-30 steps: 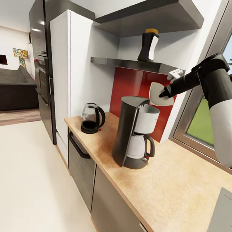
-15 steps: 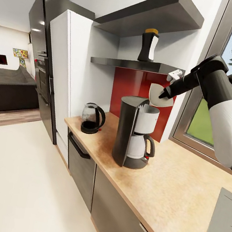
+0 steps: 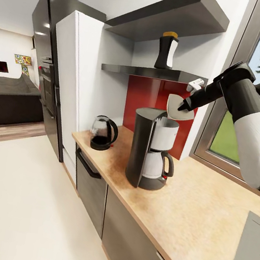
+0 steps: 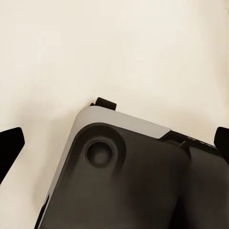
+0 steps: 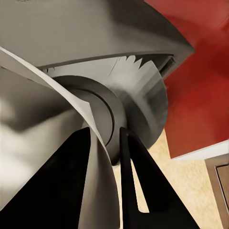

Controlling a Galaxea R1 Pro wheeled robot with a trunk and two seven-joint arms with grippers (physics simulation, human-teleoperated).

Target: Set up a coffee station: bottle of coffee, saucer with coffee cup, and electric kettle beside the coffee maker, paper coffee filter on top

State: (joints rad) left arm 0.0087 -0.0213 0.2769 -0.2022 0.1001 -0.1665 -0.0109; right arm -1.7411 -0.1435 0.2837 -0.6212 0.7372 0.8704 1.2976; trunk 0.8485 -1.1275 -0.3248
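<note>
- Right tool [image 3: 183,107] is clamped on the thin white paper coffee filter [image 3: 175,107], black fingers [image 5: 71,181] pinching its edge, up in the air.
- Filter hangs just above the tall dark grey coffee maker [image 3: 150,148], over its white basket!
- Coffee maker stands on the light beige wood-look surface [image 3: 193,208]; rounded glass electric kettle [image 3: 103,132] sits apart from it.
- Dark brown coffee bottle with the yellow lid [image 3: 166,50] is on the thin black shelf [image 3: 152,72].
- Left tool [image 4: 114,143]: fingertips wide apart over pale floor.

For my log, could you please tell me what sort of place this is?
A home kitchen, most likely: a tall dark grey coffee maker and a rounded glass kettle stand on a long beige wood-look countertop over grey cabinet fronts.
</note>
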